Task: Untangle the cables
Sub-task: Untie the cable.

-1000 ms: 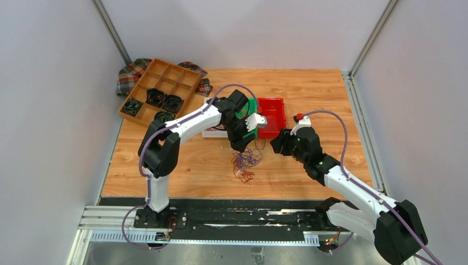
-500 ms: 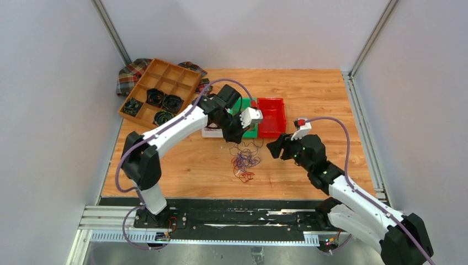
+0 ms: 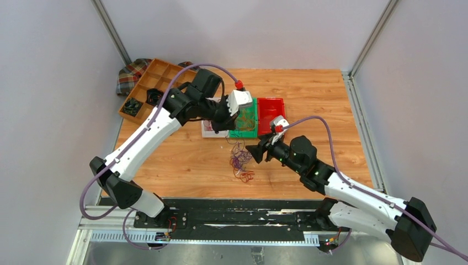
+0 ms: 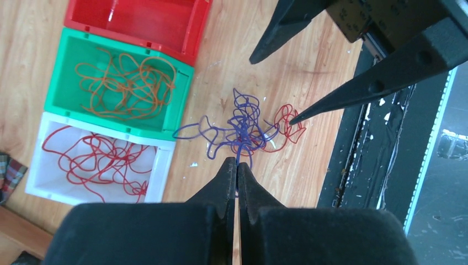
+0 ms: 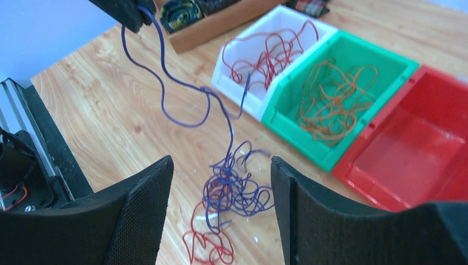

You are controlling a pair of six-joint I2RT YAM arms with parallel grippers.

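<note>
The cables (image 3: 242, 163) lie as a small purple and red clump (image 4: 245, 130) on the wood, in front of the bins. My left gripper (image 4: 237, 163) is shut on one purple wire (image 5: 160, 83). That wire rises from the clump to the gripper's tip (image 5: 132, 14), which hangs high above the table near the white bin (image 3: 208, 131). Just right of the clump my right gripper (image 3: 255, 152) stands open. Its fingers (image 5: 149, 193) point nearly level to the left, high above the table, and nothing is between them.
The white bin (image 4: 160, 171) holds red wires, the green bin (image 4: 185, 94) orange wires, and the red bin (image 4: 138, 22) none. An orange divider tray (image 3: 160, 83) with black coils and a plaid cloth (image 3: 129, 74) sit far left. A black rail (image 3: 232, 218) runs along the near edge.
The left gripper shut on a purple wire and rose back toward the bins, drawing the wire up. The right gripper moved left to the clump and opened wider.
</note>
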